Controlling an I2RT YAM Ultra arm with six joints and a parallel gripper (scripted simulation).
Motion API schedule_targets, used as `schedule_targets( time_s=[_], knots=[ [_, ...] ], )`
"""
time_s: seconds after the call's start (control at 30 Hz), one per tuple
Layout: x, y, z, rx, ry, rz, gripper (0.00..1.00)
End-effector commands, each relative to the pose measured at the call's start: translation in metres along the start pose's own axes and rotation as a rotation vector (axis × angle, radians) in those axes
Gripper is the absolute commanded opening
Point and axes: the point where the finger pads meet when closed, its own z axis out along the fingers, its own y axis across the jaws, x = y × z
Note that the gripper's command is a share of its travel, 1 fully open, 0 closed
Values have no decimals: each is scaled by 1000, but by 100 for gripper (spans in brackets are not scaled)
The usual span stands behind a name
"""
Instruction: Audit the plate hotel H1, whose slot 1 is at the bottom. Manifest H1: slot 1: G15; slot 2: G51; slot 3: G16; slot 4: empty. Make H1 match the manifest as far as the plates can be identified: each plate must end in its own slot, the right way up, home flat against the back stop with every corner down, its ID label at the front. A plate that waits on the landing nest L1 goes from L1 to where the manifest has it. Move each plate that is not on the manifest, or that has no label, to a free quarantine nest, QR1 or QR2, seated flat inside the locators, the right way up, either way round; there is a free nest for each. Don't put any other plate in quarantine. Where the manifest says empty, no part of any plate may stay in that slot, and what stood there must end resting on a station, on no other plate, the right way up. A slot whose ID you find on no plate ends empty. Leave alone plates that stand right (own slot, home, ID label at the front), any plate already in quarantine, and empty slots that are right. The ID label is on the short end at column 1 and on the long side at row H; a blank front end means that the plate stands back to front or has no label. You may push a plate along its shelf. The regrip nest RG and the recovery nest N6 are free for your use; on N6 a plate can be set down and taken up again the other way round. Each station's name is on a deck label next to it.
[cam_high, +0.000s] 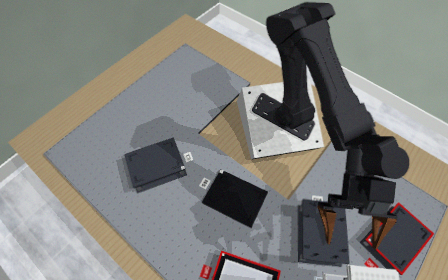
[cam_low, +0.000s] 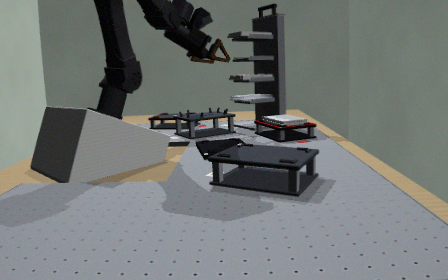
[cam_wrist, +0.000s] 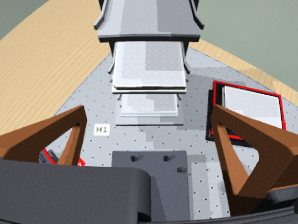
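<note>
The plate hotel H1 (cam_low: 270, 62) stands at the far end of the deck, and three of its four shelves show in the wrist view (cam_wrist: 149, 43). The top shelf holds a grey plate (cam_low: 250, 35). The two lowest shelves each hold a light plate (cam_low: 248, 77) (cam_low: 248, 98). The third shelf (cam_low: 248, 58) looks thin, and I cannot tell if a plate is on it. No ID labels are readable. My gripper (cam_low: 212, 52) is open and empty. It hangs in the air in front of the hotel, a little below the top shelf, above a dark nest (cam_high: 322, 232).
A red-rimmed quarantine nest (cam_low: 285, 120) beside the hotel holds a white plate. A second red-rimmed nest (cam_high: 402, 235) is bare. A flat black nest (cam_high: 155, 162) and a tilted black nest (cam_high: 234, 197) stand mid-deck. The arm's base block (cam_high: 280, 120) lies behind.
</note>
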Motion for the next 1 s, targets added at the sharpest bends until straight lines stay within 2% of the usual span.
schedule_targets(
  time_s=[0.0, 0.5, 0.97],
  knots=[
    [-5, 0, -1, -2, -13, 7, 100],
    [-5, 0, -1, -2, -13, 7, 100],
    [5, 0, -18, -2, -12, 7, 100]
  ],
)
